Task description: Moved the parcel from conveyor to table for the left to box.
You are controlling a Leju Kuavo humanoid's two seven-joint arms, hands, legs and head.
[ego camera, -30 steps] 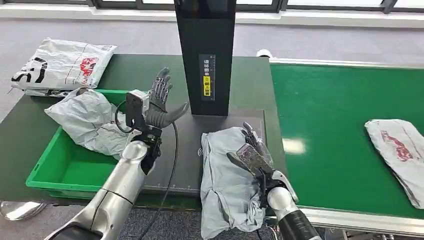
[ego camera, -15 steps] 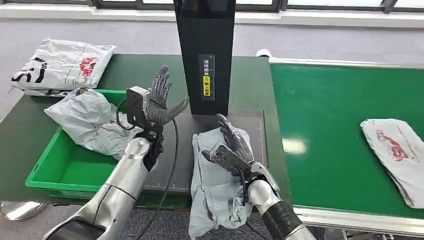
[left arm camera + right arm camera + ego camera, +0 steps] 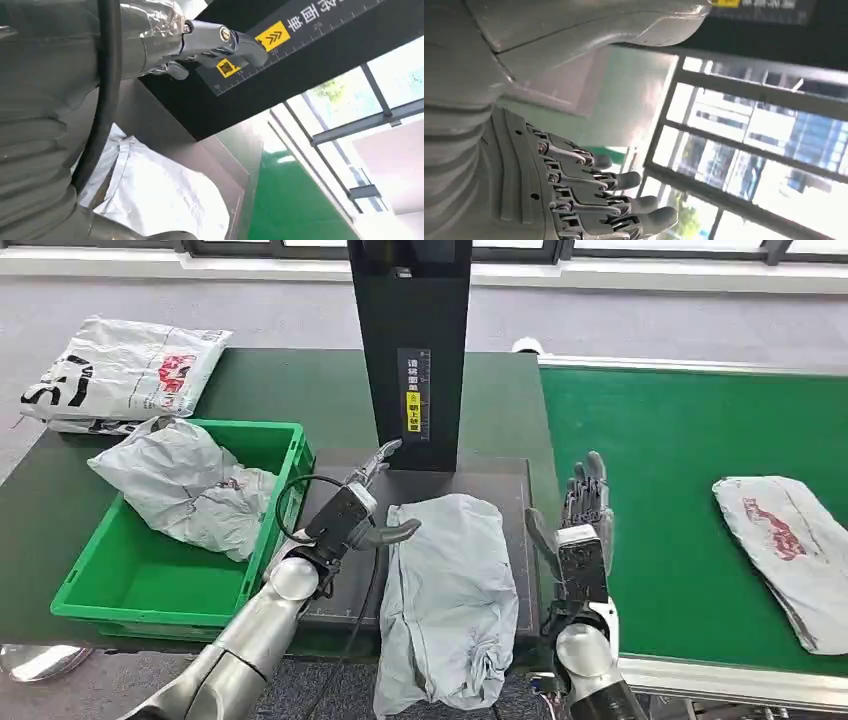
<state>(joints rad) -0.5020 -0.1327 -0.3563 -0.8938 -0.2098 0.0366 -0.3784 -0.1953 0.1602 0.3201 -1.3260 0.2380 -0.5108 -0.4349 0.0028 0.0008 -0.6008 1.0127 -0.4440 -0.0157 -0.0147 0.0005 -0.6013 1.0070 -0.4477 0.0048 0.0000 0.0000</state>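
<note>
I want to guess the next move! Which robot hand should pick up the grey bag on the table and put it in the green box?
Probably the left hand. It is right beside the grey parcel, between it and the green box. The right hand is open over the conveyor's edge, on the far side from the box.

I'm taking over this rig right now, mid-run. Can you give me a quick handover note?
Right hand: open, raised beside the conveyor, holding nothing.
Left hand: open, at the grey parcel's edge, not gripping it.
Done: the grey parcel lies on the table's dark pad, its near end hanging over the edge.
Left: left hand puts it into the green box, which already holds one. Another parcel waits on the conveyor.
</note>
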